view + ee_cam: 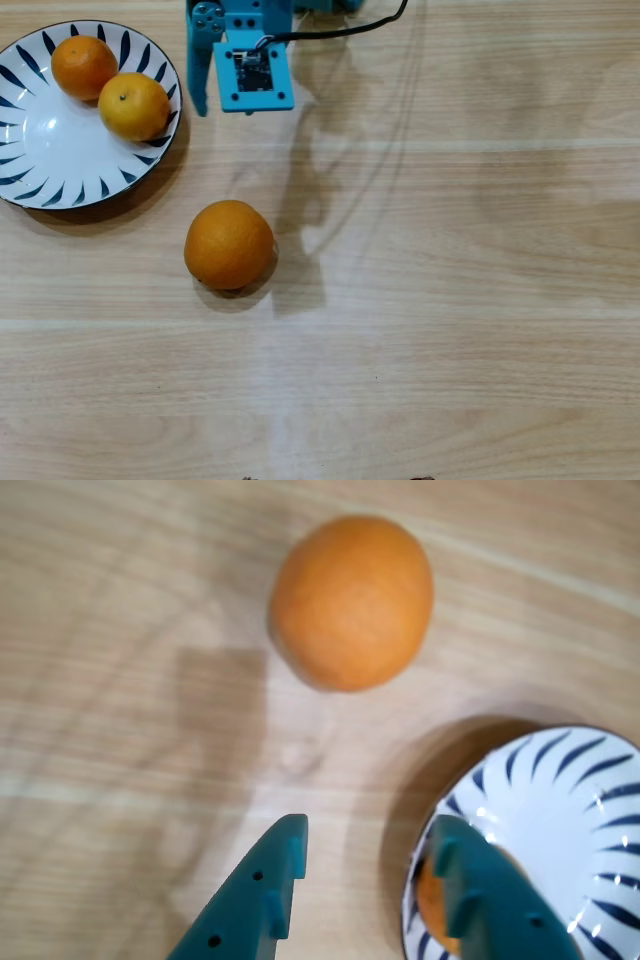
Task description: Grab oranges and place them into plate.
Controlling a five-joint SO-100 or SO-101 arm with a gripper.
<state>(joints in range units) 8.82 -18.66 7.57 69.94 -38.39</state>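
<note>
The white plate (40, 150) with dark blue rim strokes lies at the top left of the overhead view. Two oranges rest in it: a small deep orange one (83, 66) and a yellower one (133, 105) with a dark stem dot. A larger deep orange (229, 244) sits on the bare table, below and right of the plate. My teal gripper (220, 100) hangs at the top edge, just right of the plate. In the wrist view the gripper (365, 840) is open and holds nothing. The large orange (352, 602) lies ahead of it, apart from the fingers. The plate (560, 830) is at the lower right, and the right finger partly hides an orange (432, 905).
The surface is a light wooden table (450, 300). A black cable (340, 30) runs from the arm along the top edge. The arm's shadow falls across the wood to the right of the large orange.
</note>
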